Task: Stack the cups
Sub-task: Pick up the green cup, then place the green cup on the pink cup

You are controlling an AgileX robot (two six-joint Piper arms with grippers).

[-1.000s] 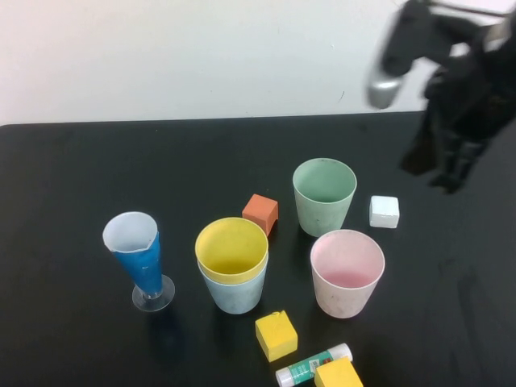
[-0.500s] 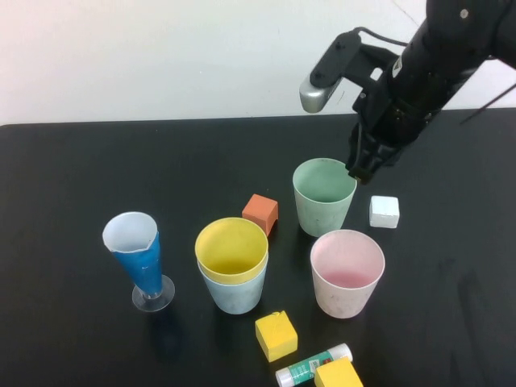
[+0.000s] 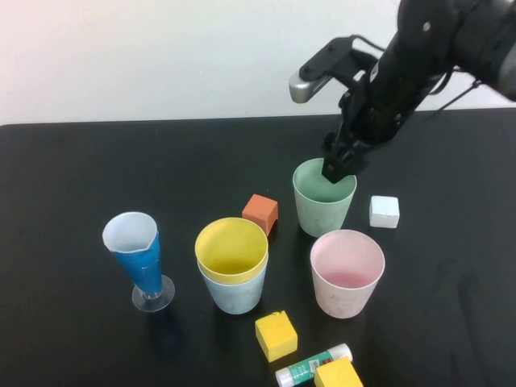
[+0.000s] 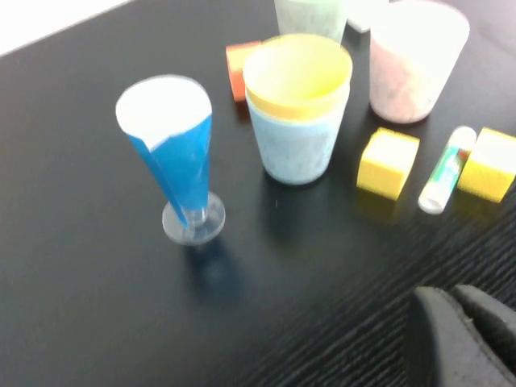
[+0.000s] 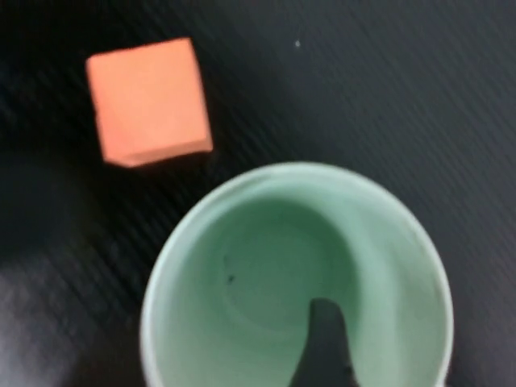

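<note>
The green cup (image 3: 322,201) stands upright at the middle right. My right gripper (image 3: 334,168) hangs over its far right rim, open; one dark finger (image 5: 324,345) reaches down inside the green cup (image 5: 266,274), clear of its wall, and the other finger is out of view. The yellow cup (image 3: 231,248) sits nested in the light blue cup (image 3: 234,295). The pink cup (image 3: 347,274) stands in front of the green one. My left gripper (image 4: 453,297) is shut and empty, high over the table on the near side of the cups.
A blue-and-white conical glass (image 3: 139,260) stands at the left. An orange block (image 3: 260,213) lies left of the green cup, a white block (image 3: 384,211) right of it. Two yellow blocks (image 3: 276,335) (image 3: 337,375) and a glue stick (image 3: 313,364) lie at the front.
My right arm has swung in from the far right and come down to the green cup, with one finger now inside it. The cups have not moved.
</note>
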